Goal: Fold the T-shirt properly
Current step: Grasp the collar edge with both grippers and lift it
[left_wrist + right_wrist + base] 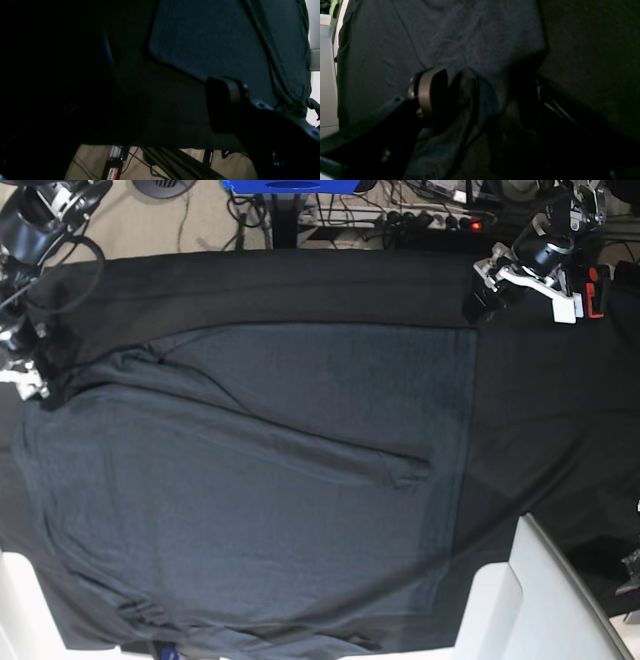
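Observation:
The T-shirt [250, 510] lies spread out, dark grey, on the black tablecloth [560, 410], with one long sleeve [300, 445] folded across its body. My right gripper [32, 375] is at the shirt's far left corner. In the right wrist view its jaws [482, 100] stand apart, with a raised fold of the T-shirt [467, 100] between the fingers [432, 92]. My left gripper [488, 290] hovers open over the tablecloth just beyond the shirt's far right corner. One of its fingers [225, 105] shows close to the shirt's edge [212, 37]; the other is lost in shadow.
White surfaces [530, 600] stick out from under the cloth at both near corners. Behind the table's far edge are a power strip [430, 220], cables and a blue object [290, 185] on the floor. The tablecloth hangs over the far edge [162, 140].

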Tool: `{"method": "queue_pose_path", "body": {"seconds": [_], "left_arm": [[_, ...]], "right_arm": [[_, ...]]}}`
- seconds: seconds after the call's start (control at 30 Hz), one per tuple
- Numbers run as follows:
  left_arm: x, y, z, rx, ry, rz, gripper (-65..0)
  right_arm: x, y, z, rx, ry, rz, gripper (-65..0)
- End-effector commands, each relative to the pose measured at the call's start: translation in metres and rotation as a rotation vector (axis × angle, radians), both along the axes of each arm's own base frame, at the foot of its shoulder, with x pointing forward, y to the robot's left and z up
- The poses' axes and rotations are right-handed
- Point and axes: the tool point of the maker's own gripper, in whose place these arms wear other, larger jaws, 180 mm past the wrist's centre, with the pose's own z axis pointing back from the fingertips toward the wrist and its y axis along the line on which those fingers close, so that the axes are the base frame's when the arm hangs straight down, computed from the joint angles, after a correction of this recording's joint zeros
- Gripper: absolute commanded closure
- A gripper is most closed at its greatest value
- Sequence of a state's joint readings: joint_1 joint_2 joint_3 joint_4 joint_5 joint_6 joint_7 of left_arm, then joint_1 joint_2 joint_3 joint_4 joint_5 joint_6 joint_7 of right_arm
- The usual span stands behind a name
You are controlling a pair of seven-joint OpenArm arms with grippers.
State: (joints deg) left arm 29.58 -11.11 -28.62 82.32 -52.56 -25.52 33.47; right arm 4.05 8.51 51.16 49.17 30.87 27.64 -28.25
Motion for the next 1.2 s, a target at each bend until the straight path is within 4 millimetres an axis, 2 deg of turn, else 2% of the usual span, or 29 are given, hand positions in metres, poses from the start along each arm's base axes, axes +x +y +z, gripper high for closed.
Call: {"method": "queue_pose_path", "body": {"seconds": [0.0, 0.17, 0.3, 0.37, 0.53, 0.8, 1.03, 1.17], "left_arm": [[0.005, 0.007, 0.010, 0.013, -0.036, 0.003, -55.6], [0.004, 0.007, 0.010, 0.014, -0.036, 0.003, -55.6], [0.004, 0.007, 0.009, 0.011, -0.034, 0.007, -55.6], [0.005, 0.007, 0.009, 0.010, -0.035, 0.008, -56.1], [0.013, 0.004, 0.008, -0.007, -0.050, 0.023, -56.6], [0.012, 0.005, -0.007, -0.036, -0.023, 0.057, -56.6], [0.041, 0.002, 0.002, -0.041, -0.077, 0.045, -56.4], [0.050, -0.002, -0.009, -0.079, -0.067, 0.073, -55.9]], "right_arm": [[-0.012, 0.008, -0.015, 0.016, 0.103, 0.031, -42.6], [-0.002, 0.009, -0.011, 0.018, 0.085, 0.031, -42.5], [-0.003, 0.009, -0.011, 0.020, 0.087, 0.031, -40.2], [-0.003, 0.009, -0.011, 0.020, 0.087, 0.031, -32.3], [-0.004, 0.009, -0.012, 0.021, 0.090, 0.031, -0.9], [-0.011, 0.018, -0.023, 0.064, 0.128, 0.042, -0.2], [-0.012, 0.018, -0.023, 0.063, 0.128, 0.042, -0.2], [-0.012, 0.018, -0.023, 0.063, 0.128, 0.042, -0.2]]}}
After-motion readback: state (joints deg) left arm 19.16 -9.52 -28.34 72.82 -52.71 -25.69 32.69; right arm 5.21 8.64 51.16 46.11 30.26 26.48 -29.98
